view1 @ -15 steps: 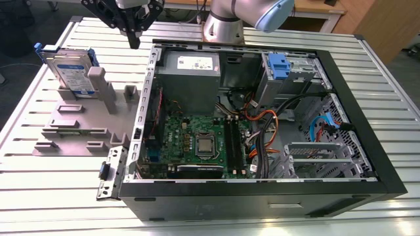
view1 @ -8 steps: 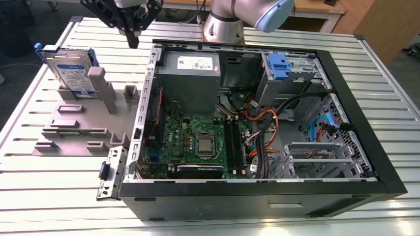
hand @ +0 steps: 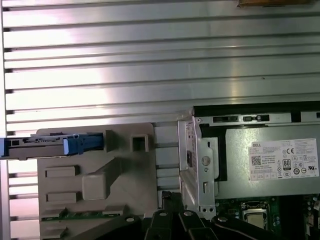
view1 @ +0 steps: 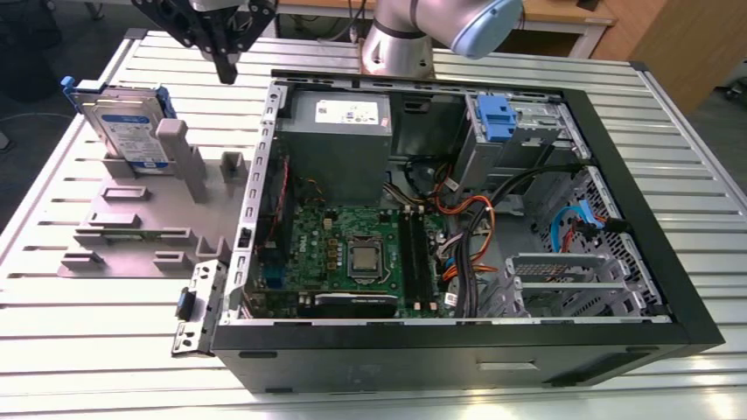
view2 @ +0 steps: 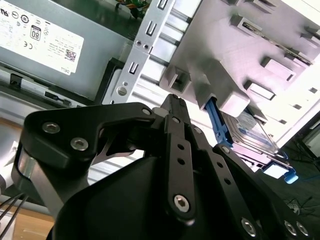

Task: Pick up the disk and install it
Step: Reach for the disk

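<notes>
Standing in grey rack [view1: 140, 229], disk [view1: 117, 122], lower edge hidden

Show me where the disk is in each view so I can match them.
Exterior view: disk upright in the grey holder, on the exterior view's left of the computer case.
Second wrist view: disk tucked behind the grey holder.
First wrist view: disk edge-on in the grey holder.
Shared landmark: the white sticker.

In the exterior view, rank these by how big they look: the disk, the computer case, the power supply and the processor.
Largest to smallest:
1. computer case
2. power supply
3. disk, standing upright outside the case
4. processor
No two look alike in size.
</notes>
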`<state>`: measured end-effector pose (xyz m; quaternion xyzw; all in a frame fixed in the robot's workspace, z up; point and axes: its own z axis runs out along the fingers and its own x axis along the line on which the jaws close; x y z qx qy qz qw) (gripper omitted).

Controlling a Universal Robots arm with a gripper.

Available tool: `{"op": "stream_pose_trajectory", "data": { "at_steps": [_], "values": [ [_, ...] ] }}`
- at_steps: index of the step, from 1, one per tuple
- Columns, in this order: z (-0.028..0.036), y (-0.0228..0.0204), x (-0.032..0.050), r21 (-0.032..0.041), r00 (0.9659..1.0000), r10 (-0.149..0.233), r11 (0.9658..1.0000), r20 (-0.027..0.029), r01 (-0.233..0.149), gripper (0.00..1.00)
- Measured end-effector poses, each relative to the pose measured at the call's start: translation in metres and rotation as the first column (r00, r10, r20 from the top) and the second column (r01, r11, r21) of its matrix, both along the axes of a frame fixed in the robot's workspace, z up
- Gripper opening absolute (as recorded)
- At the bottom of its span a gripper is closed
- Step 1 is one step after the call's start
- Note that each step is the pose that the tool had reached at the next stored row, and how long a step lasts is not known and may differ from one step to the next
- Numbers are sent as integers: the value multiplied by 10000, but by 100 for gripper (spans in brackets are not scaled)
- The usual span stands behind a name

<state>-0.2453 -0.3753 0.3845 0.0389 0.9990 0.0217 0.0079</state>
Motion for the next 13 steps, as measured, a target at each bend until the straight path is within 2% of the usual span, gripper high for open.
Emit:
{"op": "stream_pose_trajectory", "data": {
  "at_steps": [6,13],
  "values": [
    [-10,24,-81,0,10000,-1,10000,-56,1,11],
    [-23,44,-154,0,9999,-4,10000,-166,4,11]
  ]
}}
